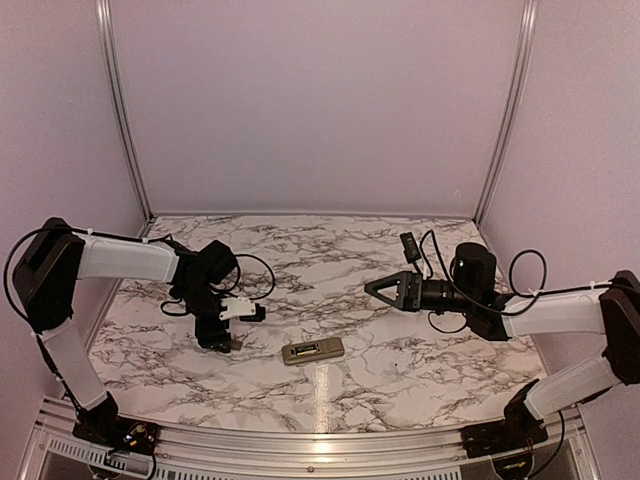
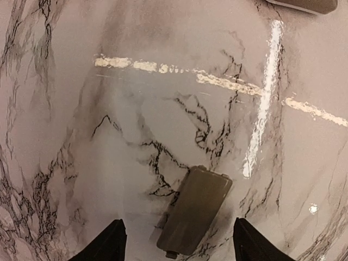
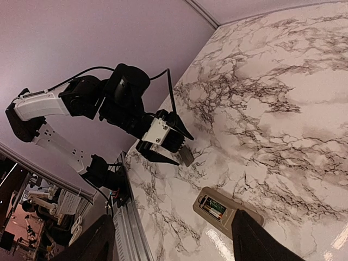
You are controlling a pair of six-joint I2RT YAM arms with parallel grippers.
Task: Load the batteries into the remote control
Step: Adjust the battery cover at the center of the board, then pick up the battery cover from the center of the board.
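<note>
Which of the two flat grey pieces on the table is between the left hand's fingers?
The small plain battery cover, lying between the left hand's open fingers. The remote control lies apart, to the hand's right, battery recess facing up.

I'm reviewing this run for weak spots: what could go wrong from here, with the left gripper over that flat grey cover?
1. The cover lies flat and slanted between the open left gripper's fingers; closing may catch a corner and skid it across the smooth table.
2. The remote lies loose, compartment open upward, while the open right gripper hovers apart from it; anything pressed onto it could shove it away.
</note>
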